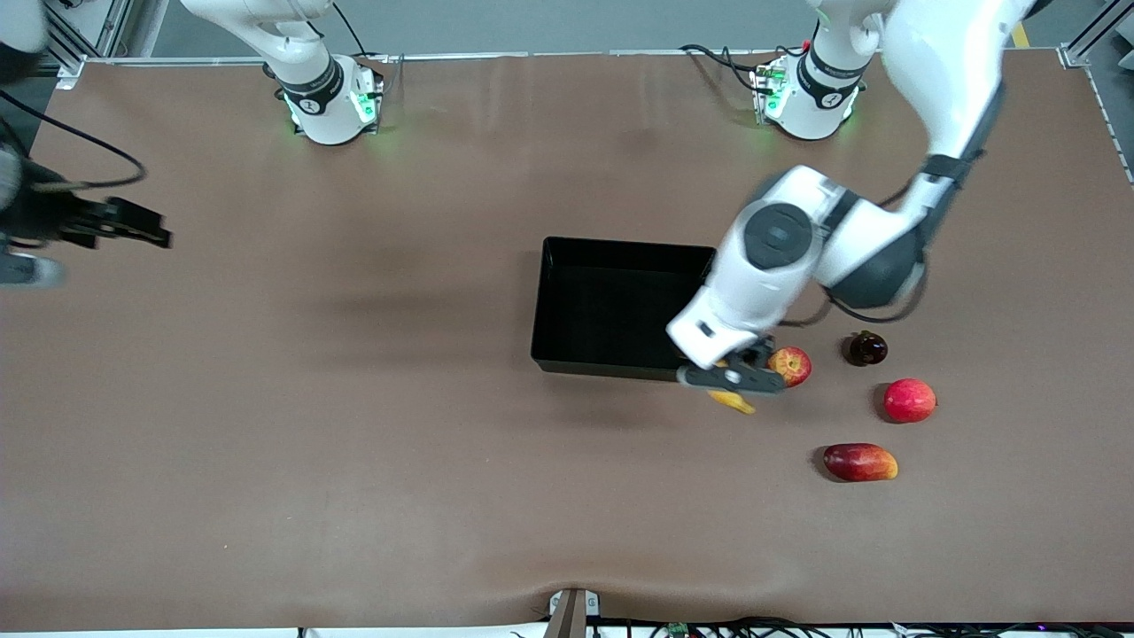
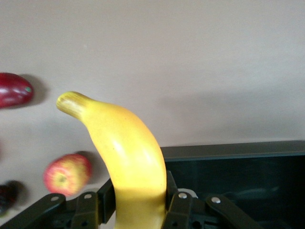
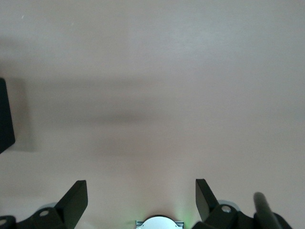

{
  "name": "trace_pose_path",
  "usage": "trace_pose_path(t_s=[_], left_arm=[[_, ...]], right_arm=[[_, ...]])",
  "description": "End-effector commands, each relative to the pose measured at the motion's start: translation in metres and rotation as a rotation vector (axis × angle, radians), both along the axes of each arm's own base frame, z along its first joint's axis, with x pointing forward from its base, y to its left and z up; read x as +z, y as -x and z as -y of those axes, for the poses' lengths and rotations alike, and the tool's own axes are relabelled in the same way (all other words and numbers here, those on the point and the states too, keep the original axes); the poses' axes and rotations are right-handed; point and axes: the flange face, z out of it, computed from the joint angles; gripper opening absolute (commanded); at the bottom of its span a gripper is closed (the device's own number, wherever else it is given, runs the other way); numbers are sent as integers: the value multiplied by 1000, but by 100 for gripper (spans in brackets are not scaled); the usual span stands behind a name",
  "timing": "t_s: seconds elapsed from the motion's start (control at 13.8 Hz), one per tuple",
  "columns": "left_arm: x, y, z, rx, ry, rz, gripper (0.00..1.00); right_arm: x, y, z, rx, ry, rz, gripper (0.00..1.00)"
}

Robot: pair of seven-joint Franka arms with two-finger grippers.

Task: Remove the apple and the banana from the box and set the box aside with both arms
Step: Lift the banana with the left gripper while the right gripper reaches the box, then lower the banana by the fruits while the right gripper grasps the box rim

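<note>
My left gripper (image 1: 733, 379) is shut on the yellow banana (image 1: 732, 401) and holds it well above the table, over the corner of the black box (image 1: 567, 292) nearest the fruits. In the left wrist view the banana (image 2: 126, 157) rises between the fingers (image 2: 174, 202), with the box's rim (image 2: 233, 150) beside it. The red-and-yellow apple (image 1: 789, 365) lies on the table right beside the gripper and shows in the left wrist view (image 2: 66, 174) too. My right gripper (image 1: 133, 226) is open and empty, up at the right arm's end of the table.
An all-red apple (image 1: 909, 400), a red-and-yellow mango (image 1: 859, 462) and a small dark fruit (image 1: 866, 348) lie toward the left arm's end of the table. The mango's end shows in the left wrist view (image 2: 14, 89).
</note>
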Motion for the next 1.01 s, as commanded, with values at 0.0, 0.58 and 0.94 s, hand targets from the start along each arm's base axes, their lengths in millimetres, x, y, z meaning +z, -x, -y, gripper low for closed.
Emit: trace_pose_path(t_s=[0.0, 0.58, 0.94], left_arm=[[-18, -11, -51, -113, -20, -47, 0], [-94, -65, -164, -515, 75, -1, 0], [-128, -67, -175, -583, 91, 1, 0]], right_arm=[[-25, -12, -55, 39, 7, -4, 100], [-114, 7, -273, -188, -51, -72, 100], [-190, 35, -372, -70, -48, -66, 100]])
